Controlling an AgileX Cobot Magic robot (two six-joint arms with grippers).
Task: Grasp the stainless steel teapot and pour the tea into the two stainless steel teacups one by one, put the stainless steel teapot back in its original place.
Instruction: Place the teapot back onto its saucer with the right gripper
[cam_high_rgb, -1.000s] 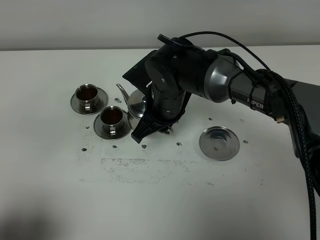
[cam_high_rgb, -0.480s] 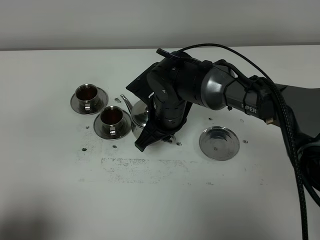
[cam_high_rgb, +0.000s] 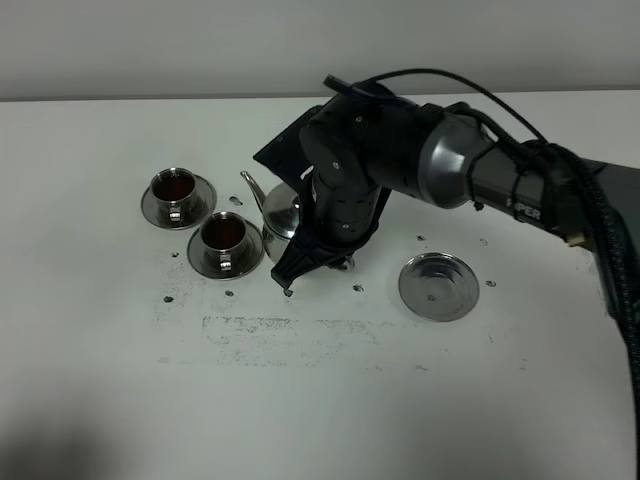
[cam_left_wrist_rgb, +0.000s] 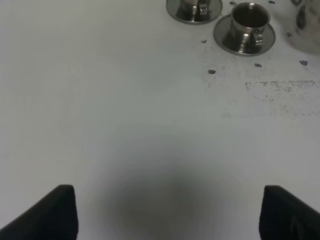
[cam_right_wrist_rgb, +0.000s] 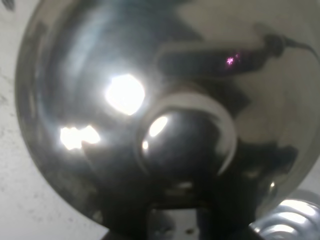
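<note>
Right claw (cam_high_rgb: 312, 262) hides most of teapot (cam_high_rgb: 278, 215)

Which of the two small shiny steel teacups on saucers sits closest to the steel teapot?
The nearer small steel teacup, right beside the squat steel teapot; the other teacup sits farther back-left.

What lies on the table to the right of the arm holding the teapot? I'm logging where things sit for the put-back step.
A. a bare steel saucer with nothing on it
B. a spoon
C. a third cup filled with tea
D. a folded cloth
A: in the exterior high view, a bare steel saucer lies alone on the table, right of the arm and the teapot.
</note>
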